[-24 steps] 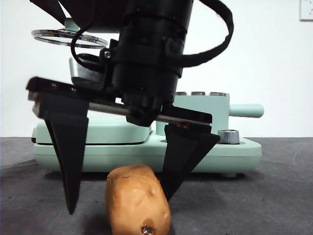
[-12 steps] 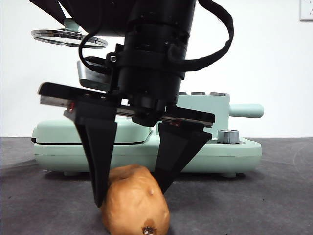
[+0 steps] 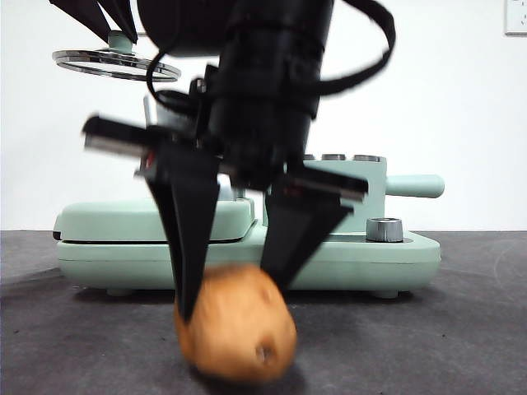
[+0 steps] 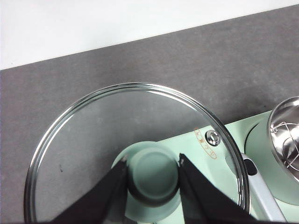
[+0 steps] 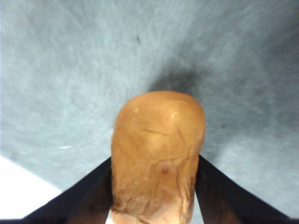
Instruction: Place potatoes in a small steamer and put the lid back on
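My right gripper point(image 3: 235, 300) is shut on the orange-brown potato point(image 3: 239, 329), which hangs just above the dark table at the front; the picture is blurred by motion. In the right wrist view the potato point(image 5: 159, 140) sits squeezed between both jaws of that gripper point(image 5: 155, 161). My left gripper point(image 4: 152, 165) is shut on the green knob of the steel-rimmed lid point(image 4: 93, 130) and holds it high at the upper left point(image 3: 115, 64). The small mint green steamer point(image 3: 350, 189) stands behind the right arm, handle point(image 3: 416, 186) pointing right; its steel inside point(image 4: 287, 140) shows uncovered.
A flat mint green griddle point(image 3: 123, 226) lies left of the steamer on the same wide green base, which has a chrome knob point(image 3: 384, 229). The dark grey table point(image 3: 445, 329) stretches in front of it. A white wall is behind.
The right gripper's jaws have closed from wide open around the potato onto it, and the potato has risen slightly off the table. The lid stays held high.
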Action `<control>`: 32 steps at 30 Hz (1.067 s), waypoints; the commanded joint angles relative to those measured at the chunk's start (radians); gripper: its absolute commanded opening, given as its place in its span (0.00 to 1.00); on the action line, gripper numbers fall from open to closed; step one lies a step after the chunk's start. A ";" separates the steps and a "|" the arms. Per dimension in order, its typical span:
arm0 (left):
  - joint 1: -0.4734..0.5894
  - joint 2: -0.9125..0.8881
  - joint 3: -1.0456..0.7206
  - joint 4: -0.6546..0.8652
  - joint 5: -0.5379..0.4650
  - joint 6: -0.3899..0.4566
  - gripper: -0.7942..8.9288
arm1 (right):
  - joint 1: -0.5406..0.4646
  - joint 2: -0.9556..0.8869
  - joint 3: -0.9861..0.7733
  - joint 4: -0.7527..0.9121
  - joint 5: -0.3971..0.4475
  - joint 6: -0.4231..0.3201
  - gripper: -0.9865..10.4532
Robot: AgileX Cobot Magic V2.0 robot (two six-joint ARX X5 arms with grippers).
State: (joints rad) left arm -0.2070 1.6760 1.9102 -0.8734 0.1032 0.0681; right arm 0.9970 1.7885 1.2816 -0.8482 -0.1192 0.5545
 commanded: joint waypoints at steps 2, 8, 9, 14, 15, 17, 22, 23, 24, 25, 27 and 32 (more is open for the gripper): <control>-0.002 -0.004 0.035 0.021 0.002 0.019 0.09 | -0.022 0.014 0.142 -0.088 0.003 -0.053 0.26; -0.002 -0.004 0.035 0.021 0.002 0.020 0.09 | -0.117 0.014 0.372 -0.261 0.004 -0.119 0.26; -0.002 -0.004 0.035 0.021 0.002 0.020 0.09 | -0.136 0.014 0.403 -0.280 0.004 -0.127 0.26; -0.002 -0.004 0.035 0.021 0.002 0.021 0.09 | -0.256 0.016 0.553 -0.312 0.003 -0.186 0.26; -0.002 -0.004 0.035 0.021 0.002 0.022 0.09 | -0.278 0.017 0.575 -0.312 0.003 -0.198 0.26; -0.003 -0.004 0.035 0.022 0.002 0.022 0.09 | -0.327 0.026 0.620 -0.313 0.003 -0.220 0.26; -0.003 -0.004 0.035 0.028 0.002 0.022 0.09 | -0.428 0.071 0.712 -0.320 0.003 -0.268 0.26; -0.003 -0.004 0.035 0.029 0.002 0.022 0.09 | -0.447 0.089 0.734 -0.322 0.001 -0.277 0.26; -0.003 -0.004 0.035 0.028 0.002 0.022 0.09 | -0.461 0.103 0.748 -0.321 -0.006 -0.283 0.26; -0.003 -0.003 0.035 0.028 0.002 0.022 0.09 | -0.474 0.118 0.760 -0.319 -0.013 -0.291 0.26; -0.003 -0.003 0.035 0.028 0.002 0.022 0.09 | -0.495 0.154 0.787 -0.316 -0.011 -0.309 0.26; -0.003 -0.003 0.034 0.028 0.002 0.022 0.09 | -0.533 0.247 0.839 -0.302 -0.011 -0.341 0.26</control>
State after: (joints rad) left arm -0.2070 1.6760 1.9102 -0.8742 0.1032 0.0795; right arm 0.4618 2.0117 2.0876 -1.1591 -0.1291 0.2382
